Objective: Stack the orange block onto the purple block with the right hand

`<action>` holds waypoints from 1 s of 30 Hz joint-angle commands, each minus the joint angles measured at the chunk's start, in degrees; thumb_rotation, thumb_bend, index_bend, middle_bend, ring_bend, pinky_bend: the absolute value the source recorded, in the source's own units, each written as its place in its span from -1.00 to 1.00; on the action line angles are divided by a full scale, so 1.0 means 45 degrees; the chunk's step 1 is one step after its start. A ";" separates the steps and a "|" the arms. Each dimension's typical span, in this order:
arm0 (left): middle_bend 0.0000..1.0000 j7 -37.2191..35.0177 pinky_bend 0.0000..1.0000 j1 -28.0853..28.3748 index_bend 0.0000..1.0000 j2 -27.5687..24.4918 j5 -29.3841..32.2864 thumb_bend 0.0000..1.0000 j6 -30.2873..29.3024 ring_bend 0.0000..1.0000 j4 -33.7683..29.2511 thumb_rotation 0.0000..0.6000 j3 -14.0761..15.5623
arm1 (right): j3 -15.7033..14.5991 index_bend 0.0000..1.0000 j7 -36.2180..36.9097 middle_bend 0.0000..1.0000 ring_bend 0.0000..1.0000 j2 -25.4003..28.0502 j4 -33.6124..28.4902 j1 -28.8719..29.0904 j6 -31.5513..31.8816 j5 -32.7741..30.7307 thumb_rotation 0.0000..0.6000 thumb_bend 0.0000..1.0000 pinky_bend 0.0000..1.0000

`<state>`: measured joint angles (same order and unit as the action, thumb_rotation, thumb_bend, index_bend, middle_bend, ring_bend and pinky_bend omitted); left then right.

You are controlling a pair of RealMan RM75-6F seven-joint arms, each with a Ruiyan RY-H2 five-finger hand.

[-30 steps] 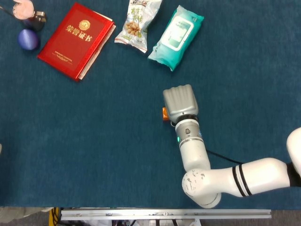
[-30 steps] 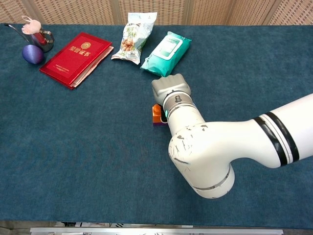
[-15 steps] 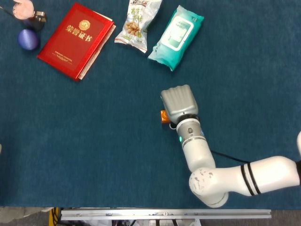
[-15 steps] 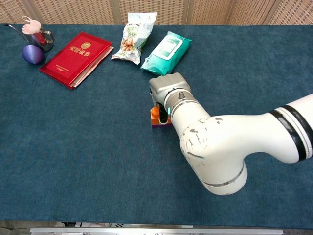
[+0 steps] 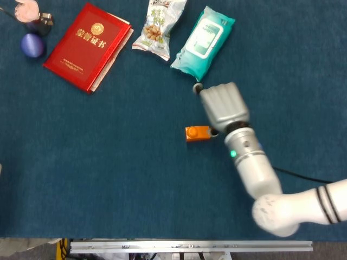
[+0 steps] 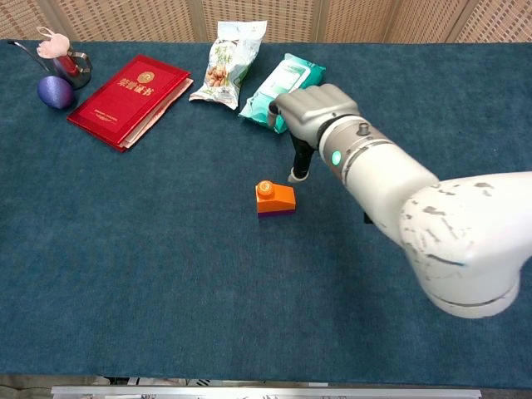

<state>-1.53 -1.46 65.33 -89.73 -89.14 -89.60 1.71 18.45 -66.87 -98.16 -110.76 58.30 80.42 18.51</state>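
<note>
One orange block [image 6: 275, 196] sits on one purple block [image 6: 275, 212] at mid-table, touching nothing else. Just beside the stack, at its 2 o'clock, hangs the right hand [image 6: 309, 116], holding nothing, one dark finger [image 6: 298, 160] pointing down, clear of the blocks; how the other fingers lie cannot be told. Further off: one wipes pack [image 5: 203, 41], one snack bag [image 5: 159, 27], one red booklet [image 5: 88, 45] at 10 o'clock.

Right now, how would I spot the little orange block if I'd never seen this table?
Look at the middle of the blue table, just left of the robot's white right hand. The orange block sits on a purple block, the only stacked pair there.
</note>
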 commanded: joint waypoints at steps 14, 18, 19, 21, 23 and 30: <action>-0.47 0.0452 -0.80 0.0172 -0.44 0.0182 0.0224 -0.42 0.0083 -0.60 -0.0008 1.00 -0.0275 | -0.4284 -0.33 0.5575 -0.04 -0.14 0.4374 0.0480 -0.3947 -0.0301 0.8127 1.00 -0.83 0.10; -0.47 0.0527 -0.80 0.0159 -0.44 0.0226 0.0272 -0.42 -0.0038 -0.60 0.0015 1.00 -0.0364 | -0.5035 -0.30 0.6774 -0.04 -0.15 0.5342 0.1217 -0.4745 -0.0092 0.9940 1.00 -0.83 0.07; -0.47 0.0531 -0.80 0.0151 -0.44 0.0247 0.0268 -0.42 -0.0090 -0.60 0.0029 1.00 -0.0389 | -0.5182 -0.30 0.7054 -0.04 -0.15 0.5529 0.1409 -0.4926 -0.0039 1.0279 1.00 -0.83 0.07; -0.47 0.0555 -0.80 0.0130 -0.44 0.0300 0.0260 -0.42 -0.0199 -0.60 0.0058 1.00 -0.0432 | -0.5428 -0.30 0.7574 -0.04 -0.16 0.5828 0.1760 -0.5316 0.0133 1.0843 1.00 -0.82 0.07; -0.47 0.0607 -0.80 0.0124 -0.44 0.0339 0.0271 -0.42 -0.0249 -0.60 0.0059 1.00 -0.0464 | -0.5674 -0.28 0.8237 -0.05 -0.16 0.6091 0.2144 -0.5797 0.0344 1.1398 1.00 -0.82 0.07; -0.47 0.0850 -0.80 0.0213 -0.44 0.0354 0.0302 -0.42 -0.0198 -0.60 -0.0057 1.00 -0.0545 | -0.6200 -0.24 0.9039 -0.05 -0.16 0.6725 0.2935 -0.7393 0.1447 1.2567 1.00 -0.81 0.07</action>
<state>2.26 -0.54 66.91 -88.36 -90.04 -89.82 -0.70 -8.63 -26.72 -68.95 -98.48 26.60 85.52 73.95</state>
